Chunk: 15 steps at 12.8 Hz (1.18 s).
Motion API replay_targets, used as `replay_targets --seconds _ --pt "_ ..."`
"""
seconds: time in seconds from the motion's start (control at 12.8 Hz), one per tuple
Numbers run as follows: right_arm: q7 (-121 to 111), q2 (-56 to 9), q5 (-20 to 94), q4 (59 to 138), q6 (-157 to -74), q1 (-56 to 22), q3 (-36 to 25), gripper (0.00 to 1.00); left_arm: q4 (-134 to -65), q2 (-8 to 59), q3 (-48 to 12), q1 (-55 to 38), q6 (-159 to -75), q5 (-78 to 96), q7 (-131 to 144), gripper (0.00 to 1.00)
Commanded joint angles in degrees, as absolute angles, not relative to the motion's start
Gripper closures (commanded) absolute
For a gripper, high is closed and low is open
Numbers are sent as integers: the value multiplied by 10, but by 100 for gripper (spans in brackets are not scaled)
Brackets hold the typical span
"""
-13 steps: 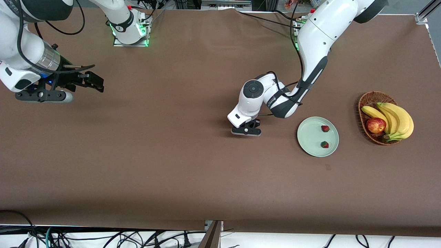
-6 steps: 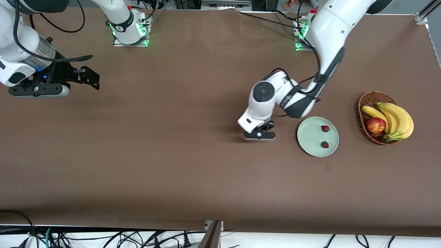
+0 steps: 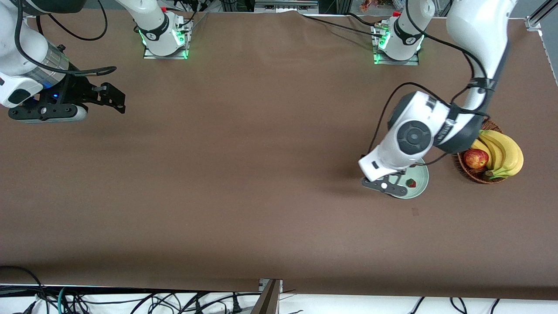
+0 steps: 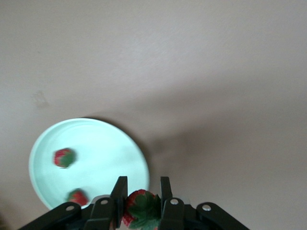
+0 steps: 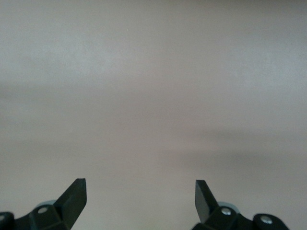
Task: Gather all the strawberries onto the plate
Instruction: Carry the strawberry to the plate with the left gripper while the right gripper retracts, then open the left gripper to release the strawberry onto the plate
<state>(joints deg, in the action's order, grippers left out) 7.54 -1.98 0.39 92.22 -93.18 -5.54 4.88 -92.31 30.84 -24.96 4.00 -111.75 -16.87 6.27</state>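
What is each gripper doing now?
Left gripper: shut on a strawberry, by the plate's rim.
Right gripper: open, empty, waiting.

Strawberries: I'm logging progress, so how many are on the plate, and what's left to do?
Done: two strawberries already lie on the plate. In hand: the left gripper, up by the plate's rim, is shut on the third strawberry. Left: bring it over the plate and release it. The right gripper waits open over bare table at the right arm's end.
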Motion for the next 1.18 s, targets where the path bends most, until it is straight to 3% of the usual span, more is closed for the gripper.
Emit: replay_targets --seconds 0.0,0.16,0.39,0.47,0.63,0.86,1.1 --pt "65 -3 -4 937 -939 -46 58 0 -940 318 -257 85 -1118 -159 -77 98" --pt "64 3 -4 937 -938 -46 57 0 -961 327 -257 105 -1142 -163 -105 93" --pt "55 4 -4 940 -937 -46 47 0 -1039 327 -254 107 -1251 -218 -102 88" --pt "54 3 -3 940 -940 -46 47 0 -1048 327 -254 112 -1267 -229 -99 80" --pt "54 -1 -2 940 -942 -46 48 0 -1049 330 -254 112 -1268 -230 -99 0" --pt "45 -4 -1 939 -944 -45 47 0 -1041 316 -256 112 -1254 -230 -98 0" --pt "27 -3 -1 937 -941 -45 35 0 -1019 249 -261 110 -1169 -217 -92 0"
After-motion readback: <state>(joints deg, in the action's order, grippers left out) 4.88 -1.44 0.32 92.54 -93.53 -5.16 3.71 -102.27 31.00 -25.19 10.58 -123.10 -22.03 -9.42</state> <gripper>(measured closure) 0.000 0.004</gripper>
